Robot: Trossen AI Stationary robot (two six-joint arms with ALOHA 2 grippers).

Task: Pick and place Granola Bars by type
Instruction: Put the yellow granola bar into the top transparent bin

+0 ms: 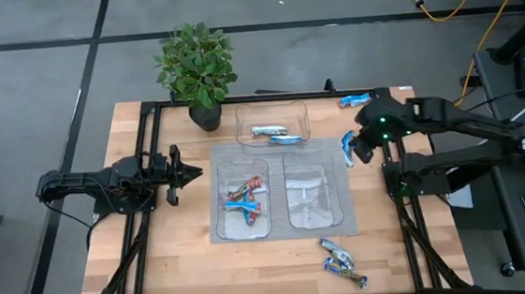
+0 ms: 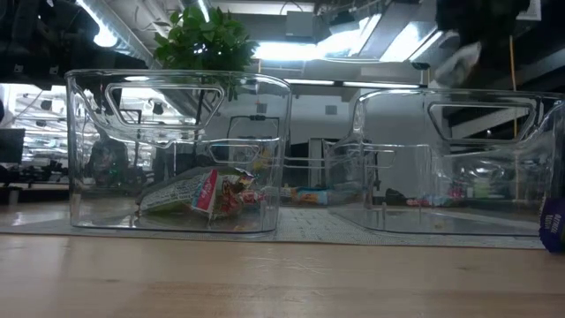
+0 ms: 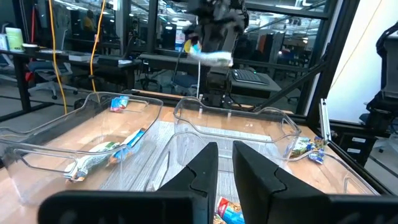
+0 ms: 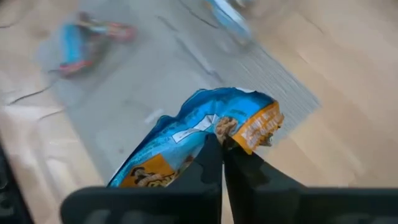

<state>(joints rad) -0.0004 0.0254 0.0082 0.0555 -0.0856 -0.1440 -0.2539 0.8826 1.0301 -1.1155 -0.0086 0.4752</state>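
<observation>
My right gripper (image 1: 355, 149) hangs above the table just right of the grey mat, shut on a bright blue and orange granola bar (image 4: 199, 121). The left wrist view shows that bar (image 3: 212, 58) high in the air. Several blue and red bars (image 1: 245, 198) lie in the left clear tray. Pale silvery-green and blue bars (image 1: 274, 133) lie in the far tray (image 1: 242, 120). The right tray (image 1: 315, 192) holds nothing. My left gripper (image 1: 192, 174) waits left of the trays, its fingers (image 3: 205, 168) a narrow gap apart. My right gripper pinches the blue and orange bar between its two fingers (image 4: 211, 155), at the wrapper's long edge near the middle (image 4: 219, 124). The fingers come from above, pointing down, across the bar. The bar is lifted clear of the table and tilts in the hold.
One blue bar (image 1: 355, 100) lies near the table's far right corner. A few crinkly bars (image 1: 342, 261) lie near the near edge. A potted plant (image 1: 198, 67) stands at the far edge, left of the far tray. The wood left and right of the grey mat (image 1: 224, 234) is bare.
</observation>
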